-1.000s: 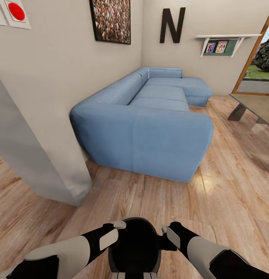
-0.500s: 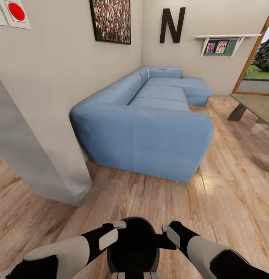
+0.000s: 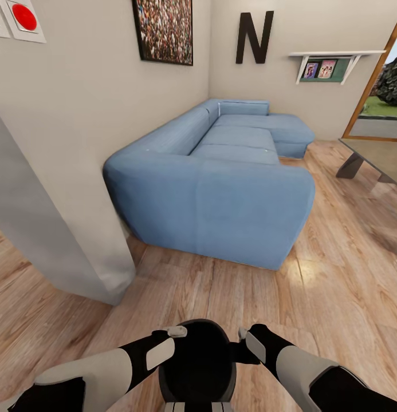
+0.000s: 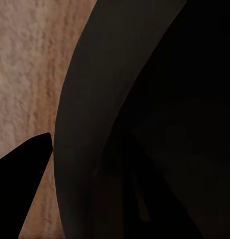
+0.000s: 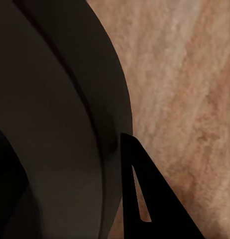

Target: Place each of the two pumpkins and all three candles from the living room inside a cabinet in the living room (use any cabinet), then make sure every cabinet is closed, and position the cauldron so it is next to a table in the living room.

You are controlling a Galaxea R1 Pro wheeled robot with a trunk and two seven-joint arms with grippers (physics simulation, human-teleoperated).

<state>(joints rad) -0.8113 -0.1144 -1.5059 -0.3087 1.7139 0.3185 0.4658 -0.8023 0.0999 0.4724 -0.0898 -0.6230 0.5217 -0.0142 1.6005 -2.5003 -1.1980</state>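
Note:
Low in the head view, a black cauldron (image 3: 198,360) hangs just in front of my trunk, carried between both arms over the wood floor. My left gripper (image 3: 176,332) is shut on its left rim and my right gripper (image 3: 243,336) on its right rim. In the left wrist view the dark cauldron wall (image 4: 90,99) runs close to one black finger (image 4: 25,169) outside it. The right wrist view shows the cauldron wall (image 5: 70,99) beside a black finger (image 5: 137,189). A corner of the grey glass-topped table (image 3: 381,154) shows at the right edge. Pumpkins, candles and cabinet are out of view.
A blue corner sofa (image 3: 221,183) stands straight ahead against the left wall. A grey wall end (image 3: 55,246) juts out at the left. Light plank floor (image 3: 347,269) runs open to the right, between sofa and table. A doorway (image 3: 387,91) opens at the far right.

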